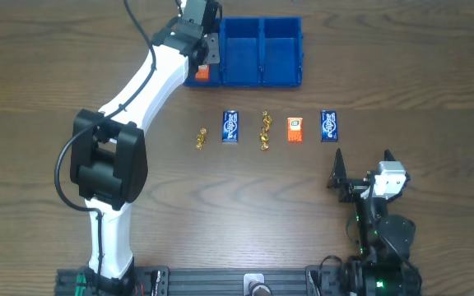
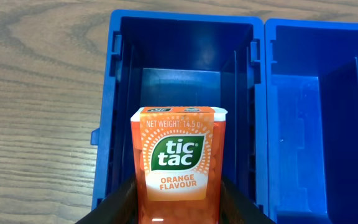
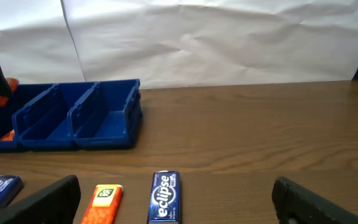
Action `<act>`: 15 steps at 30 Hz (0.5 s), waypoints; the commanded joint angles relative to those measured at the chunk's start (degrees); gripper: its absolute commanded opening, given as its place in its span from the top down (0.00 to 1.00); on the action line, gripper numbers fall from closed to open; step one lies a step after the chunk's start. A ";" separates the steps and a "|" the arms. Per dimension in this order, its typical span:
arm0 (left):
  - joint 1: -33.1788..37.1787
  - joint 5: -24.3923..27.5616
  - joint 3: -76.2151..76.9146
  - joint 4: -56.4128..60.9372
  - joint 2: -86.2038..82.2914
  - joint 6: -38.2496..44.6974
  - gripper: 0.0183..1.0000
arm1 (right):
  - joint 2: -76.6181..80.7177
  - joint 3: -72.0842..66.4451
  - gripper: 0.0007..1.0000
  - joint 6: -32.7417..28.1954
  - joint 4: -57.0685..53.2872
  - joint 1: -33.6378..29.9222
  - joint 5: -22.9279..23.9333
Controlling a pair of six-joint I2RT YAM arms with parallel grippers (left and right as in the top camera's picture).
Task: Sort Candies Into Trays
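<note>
Fingers of left hand clamp candy above tray.

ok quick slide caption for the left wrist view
Left gripper holding an orange candy box above a compartment of the blue tray

Dark brown wood-grain table under even light; a creased white sheet hangs as backdrop beyond its far edge, straight ahead of the right tool.
</note>
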 commanded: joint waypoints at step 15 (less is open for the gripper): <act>0.15 3.23 0.50 -1.05 -0.13 0.81 0.34 | -0.42 -0.02 0.00 -0.70 -0.52 0.35 -0.02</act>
